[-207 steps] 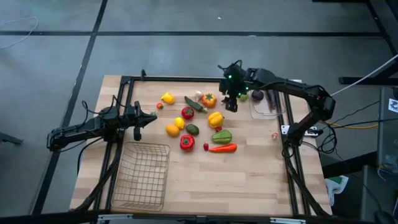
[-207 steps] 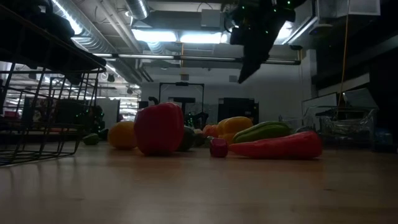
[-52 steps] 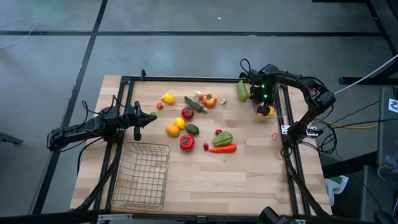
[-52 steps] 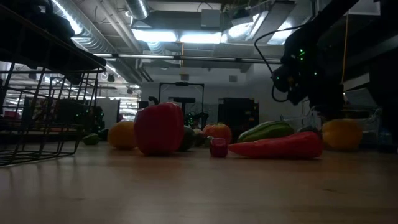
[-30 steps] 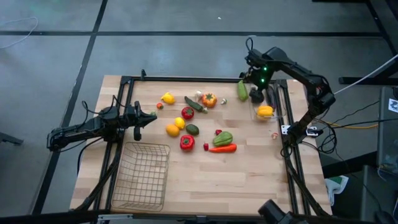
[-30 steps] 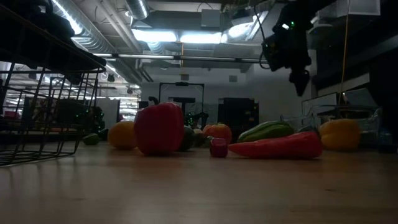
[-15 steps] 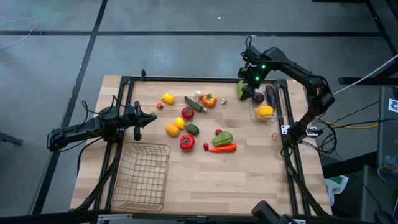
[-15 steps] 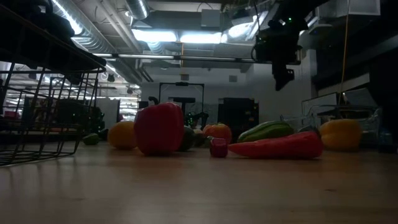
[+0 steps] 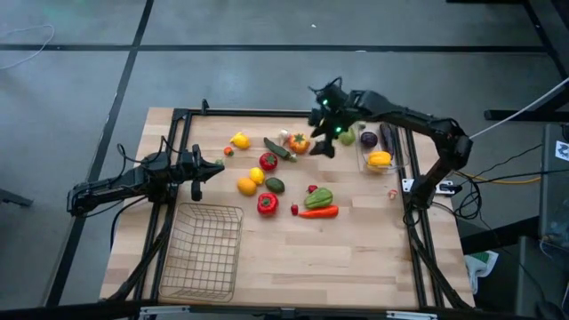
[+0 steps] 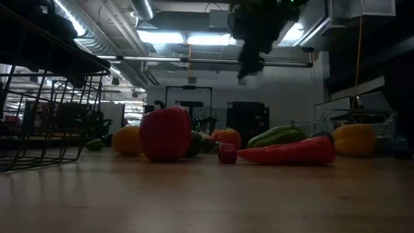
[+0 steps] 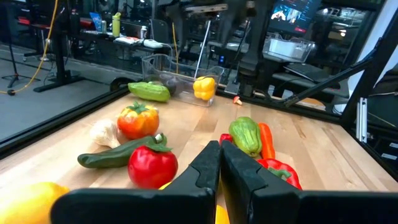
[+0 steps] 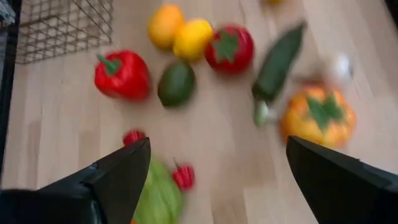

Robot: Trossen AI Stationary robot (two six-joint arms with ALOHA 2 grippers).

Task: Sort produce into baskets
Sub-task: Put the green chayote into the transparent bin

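produce (image 9: 283, 173) loose on table, no readable writing, right gripper (image 9: 325, 142) spread, left gripper (image 9: 219, 169) pressed together

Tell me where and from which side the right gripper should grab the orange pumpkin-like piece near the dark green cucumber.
Probably from straight above, fingers closing across the round body of the orange piece, beside its green stem. It sits upright, and the open right gripper hovers close by. Set the fingers to miss the dark green cucumber lying alongside.

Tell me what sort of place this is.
Probably a robotics lab or workshop: exposed ceiling ducts, equipment stands and benches beyond the wooden table, where two robot arms face toy produce.
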